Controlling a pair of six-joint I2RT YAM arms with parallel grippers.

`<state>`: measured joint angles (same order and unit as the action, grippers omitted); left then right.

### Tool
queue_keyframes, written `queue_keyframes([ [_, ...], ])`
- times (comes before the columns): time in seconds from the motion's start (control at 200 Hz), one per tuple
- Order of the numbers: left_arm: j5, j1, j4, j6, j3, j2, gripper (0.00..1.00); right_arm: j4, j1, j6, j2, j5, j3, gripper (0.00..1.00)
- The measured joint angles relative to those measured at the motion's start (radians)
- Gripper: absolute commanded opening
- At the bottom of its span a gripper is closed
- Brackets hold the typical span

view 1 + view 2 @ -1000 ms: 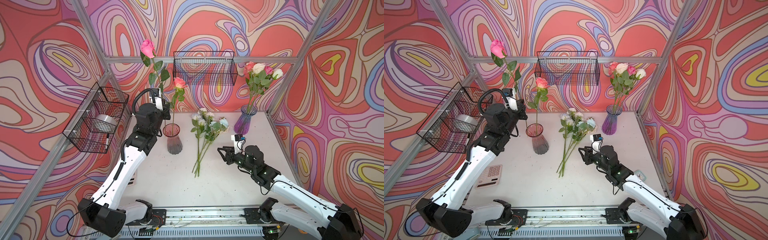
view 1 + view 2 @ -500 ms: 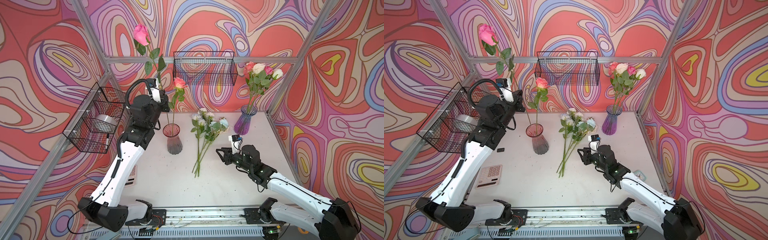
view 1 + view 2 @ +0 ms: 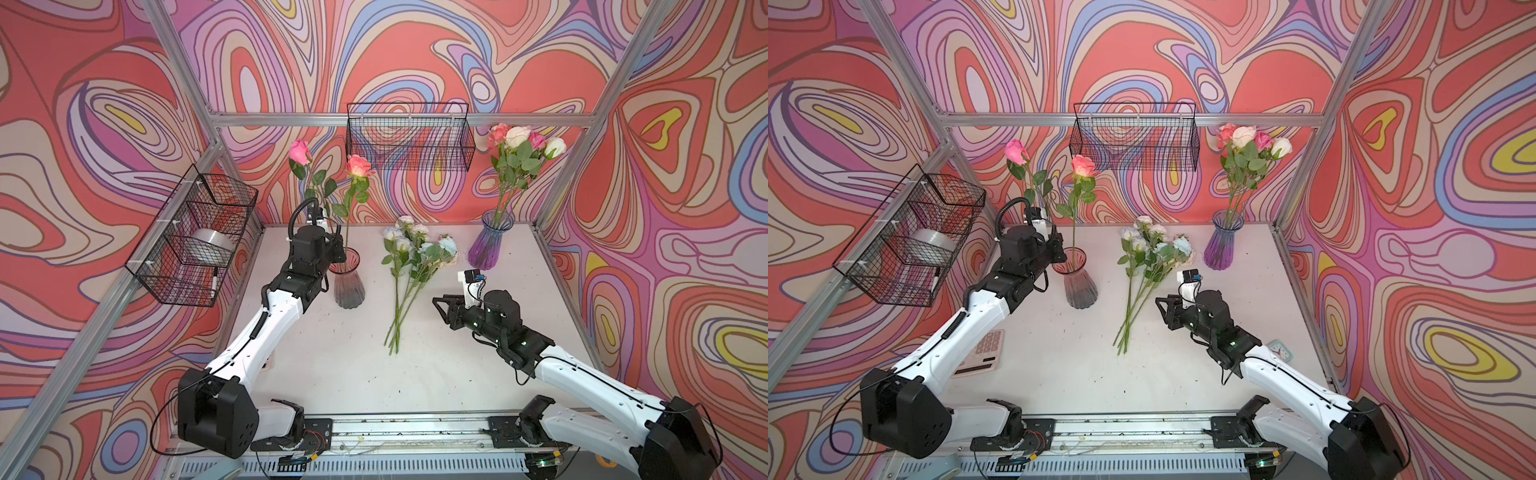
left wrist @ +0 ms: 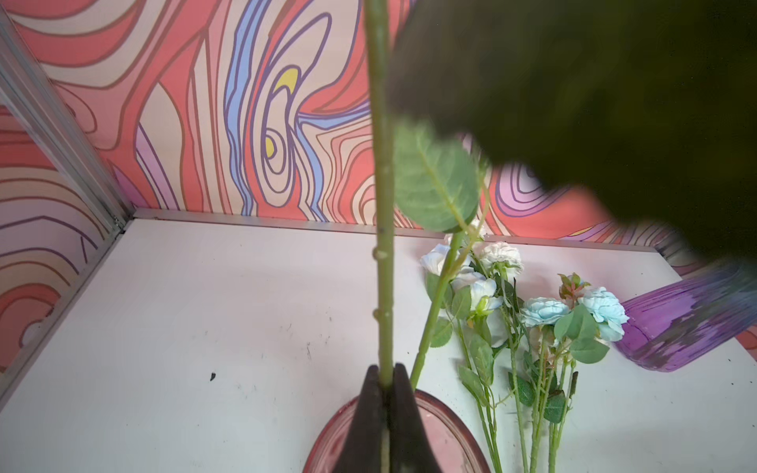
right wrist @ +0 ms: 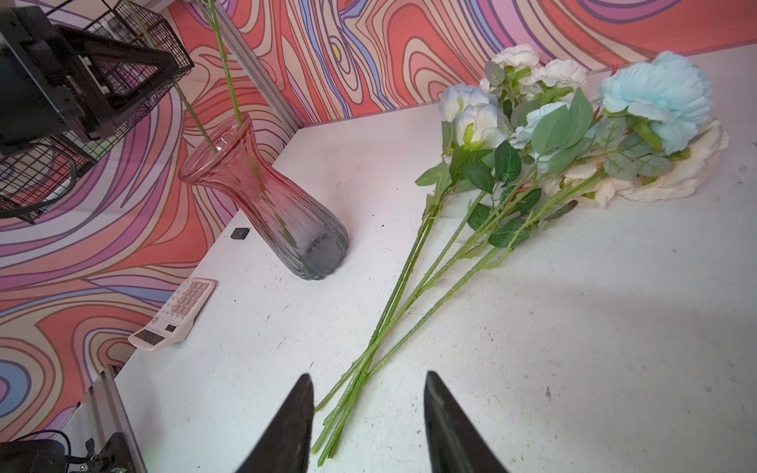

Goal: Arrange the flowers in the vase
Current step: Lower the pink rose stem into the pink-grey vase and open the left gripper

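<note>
- White bench [image 3: 332, 353]: the loose flowers [image 3: 411, 266] lie fanned out mid-bench, white and pale-blue blooms far, cut ends near.
- Purple vase [image 3: 488, 245], far right, holds four roses upright.
- Red vase [image 3: 349, 286], left of the bunch, stands upright. It looks like ribbed glass, so probably breakable and easy to tip with a sideways shove.
- Coral rose [image 3: 358, 165] stands in the red vase. The pink rose [image 3: 300, 152] is upright beside it, its lower end apparently inside the mouth.
- Left end effector [image 4: 385, 376]: clamped tight on the pink rose's stem, just above the rim.
- Right end effector [image 5: 368, 379]: jaws partly open and empty, near the cut ends.
- Handling, by eye: light, with thin springy stems and soft crushable blooms. Best taken on bare stem below the leaves.
- Calculator [image 5: 176, 313], near left: keys visible, no legible brand.
</note>
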<state>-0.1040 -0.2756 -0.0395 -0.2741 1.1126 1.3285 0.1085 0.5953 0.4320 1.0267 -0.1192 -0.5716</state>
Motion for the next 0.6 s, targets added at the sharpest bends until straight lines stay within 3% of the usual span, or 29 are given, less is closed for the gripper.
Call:
queue_keyframes([
  [0.15, -0.001, 0.0, -0.002, -0.031, -0.046, -0.026, 0.35, 0.011, 0.0, 0.0, 0.024, 0.0, 0.0, 0.45],
  [0.335, 0.0, 0.0, -0.017, -0.045, -0.053, -0.073, 0.4, 0.011, 0.0, -0.001, 0.038, -0.001, 0.0, 0.45],
  [0.471, 0.003, 0.0, -0.057, -0.052, -0.051, -0.13, 0.5, 0.002, 0.0, -0.001, 0.049, 0.002, -0.013, 0.44],
  [0.601, 0.011, 0.0, -0.118, -0.054, -0.037, -0.22, 0.56, -0.012, 0.0, 0.002, 0.068, 0.037, -0.041, 0.38],
])
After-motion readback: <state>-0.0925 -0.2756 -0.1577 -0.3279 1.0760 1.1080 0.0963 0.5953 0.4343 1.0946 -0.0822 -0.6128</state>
